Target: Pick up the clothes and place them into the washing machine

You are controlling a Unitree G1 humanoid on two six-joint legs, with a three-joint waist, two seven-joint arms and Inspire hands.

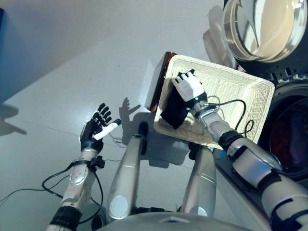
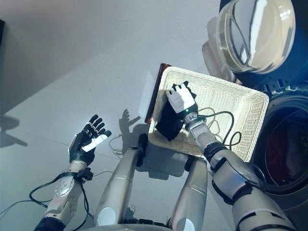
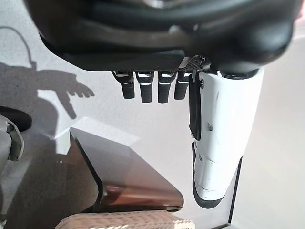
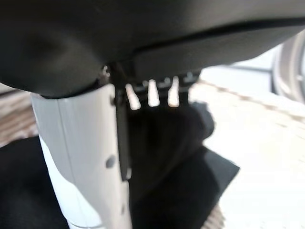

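Note:
A black cloth (image 1: pixel 173 113) lies at the near left end of the shallow white wicker basket (image 1: pixel 243 94), inside its rim. My right hand (image 1: pixel 189 87) is down on the cloth's upper part with its fingers still open. The right wrist view shows the thumb (image 4: pixel 83 152) beside the dark cloth (image 4: pixel 181 162), with the fingers over it. My left hand (image 1: pixel 97 127) is held open and empty above the floor, well left of the basket. The washing machine's drum opening (image 1: pixel 291 130) is at the right, with something dark red inside.
The basket rests on a low dark brown box (image 1: pixel 160 79), which also shows in the left wrist view (image 3: pixel 128 176). The machine's round door (image 1: pixel 262 26) stands open at the upper right. Grey floor (image 1: pixel 72 57) spreads to the left.

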